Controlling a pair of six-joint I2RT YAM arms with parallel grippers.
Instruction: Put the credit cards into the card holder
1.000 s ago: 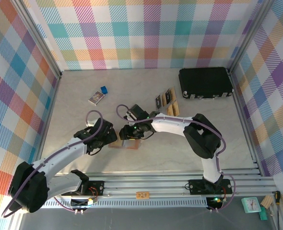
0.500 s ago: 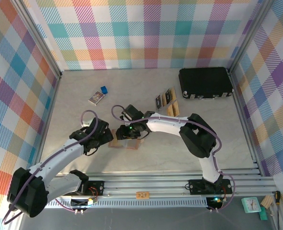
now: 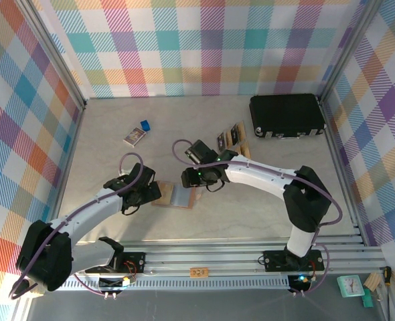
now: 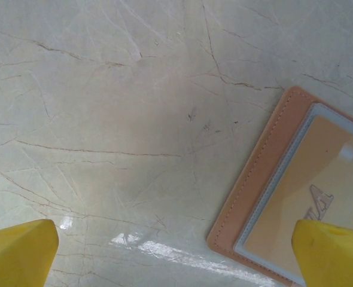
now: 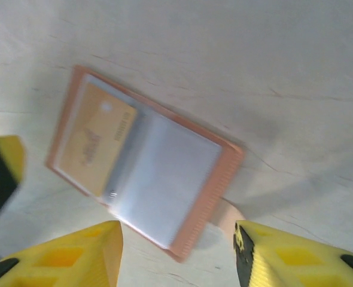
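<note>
Near the front-centre of the counter (image 3: 104, 160), the card holder (image 3: 175, 196) lies open and flat between the 2 arms. Right wrist view: 1 gold card (image 5: 96, 140) sits in the pocket on the left arm's side, and the clear pocket beside it looks empty. Right end effector (image 3: 192, 179) hovers just above the holder's far-right side, fingers apart, nothing between them. Left end effector (image 3: 146, 194) sits just beside the holder's left edge, fingers spread wide, gripping nothing; whether it touches the leather I cannot tell. Loose credit cards (image 3: 232, 140) lie in a small cluster further back, near the black case (image 3: 286, 115) and well apart from the holder. Judgement: 1 insertion looks done, so fetching another card is the step in hand. Notes for doing it well: take 1 card only, from the cluster's outer edge. The cards lie thin and flat, so work a fingertip under a short edge rather than pinching from above. Grip near 1 end, leaving the leading edge free. Pin the holder's border with the left arm so it cannot slide, then feed at a shallow angle into the empty pocket.
</note>
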